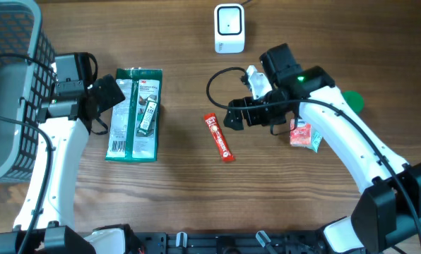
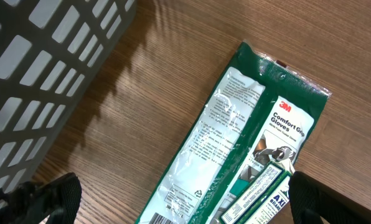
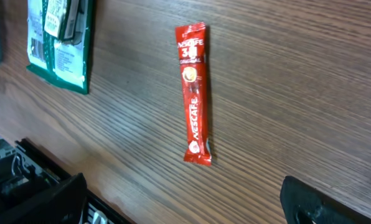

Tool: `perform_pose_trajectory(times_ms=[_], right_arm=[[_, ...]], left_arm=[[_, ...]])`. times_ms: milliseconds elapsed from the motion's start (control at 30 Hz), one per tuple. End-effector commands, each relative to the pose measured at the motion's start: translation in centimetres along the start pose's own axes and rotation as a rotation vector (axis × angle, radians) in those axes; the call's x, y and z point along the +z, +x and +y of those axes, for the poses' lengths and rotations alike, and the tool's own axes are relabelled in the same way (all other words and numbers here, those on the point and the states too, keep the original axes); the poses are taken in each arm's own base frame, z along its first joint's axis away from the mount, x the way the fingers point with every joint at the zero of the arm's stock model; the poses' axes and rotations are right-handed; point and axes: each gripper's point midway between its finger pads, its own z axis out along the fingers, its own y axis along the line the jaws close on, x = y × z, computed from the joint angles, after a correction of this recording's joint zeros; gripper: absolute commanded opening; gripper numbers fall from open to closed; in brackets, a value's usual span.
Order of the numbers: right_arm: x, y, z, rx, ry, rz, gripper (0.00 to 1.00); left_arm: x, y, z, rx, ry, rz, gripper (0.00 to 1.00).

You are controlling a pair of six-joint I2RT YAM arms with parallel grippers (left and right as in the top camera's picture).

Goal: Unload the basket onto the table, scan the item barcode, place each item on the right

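A green 3M glove pack (image 1: 134, 113) lies flat on the wooden table, with a smaller boxed item on top of it. My left gripper (image 1: 111, 106) hovers open at the pack's left edge. In the left wrist view the pack (image 2: 235, 137) fills the space between my open fingers (image 2: 51, 199), and a barcode (image 2: 155, 219) peeks in at the bottom edge. A red Nescafe stick (image 1: 218, 137) lies mid-table. My right gripper (image 1: 233, 116) stands open just right of it, holding nothing. In the right wrist view the stick (image 3: 194, 93) lies ahead of the gripper (image 3: 185, 202). The white scanner (image 1: 229, 28) stands at the back.
A grey mesh basket (image 1: 13, 85) fills the far left. A small colourful packet (image 1: 304, 135) and a green object (image 1: 352, 101) lie under the right arm. The glove pack (image 3: 58, 43) also shows in the right wrist view's top left corner.
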Motion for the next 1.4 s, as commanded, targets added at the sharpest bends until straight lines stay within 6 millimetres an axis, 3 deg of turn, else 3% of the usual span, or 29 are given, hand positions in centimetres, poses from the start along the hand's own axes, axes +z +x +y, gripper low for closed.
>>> perform_pose_trajectory(times_ms=[0, 367, 900, 1367], right_arm=[[0.9, 0.5, 1.0, -0.016, -0.022, 0.024, 1.0], [1.4, 0.3, 2.4, -0.065, -0.035, 0.013, 1.0], [1.0, -4.0, 3.6, -0.152, -0.071, -0.164, 1.0], [1.0, -4.1, 3.6, -0.152, -0.067, -0.166, 1.0]], left_arm=[[-0.2, -0.3, 0.0, -0.015, 0.004, -0.01, 1.0], [-0.2, -0.3, 0.0, -0.015, 0.004, -0.01, 1.0], [-0.2, -0.3, 0.0, -0.015, 0.004, -0.01, 1.0], [-0.2, -0.3, 0.0, -0.015, 0.004, -0.01, 1.0]])
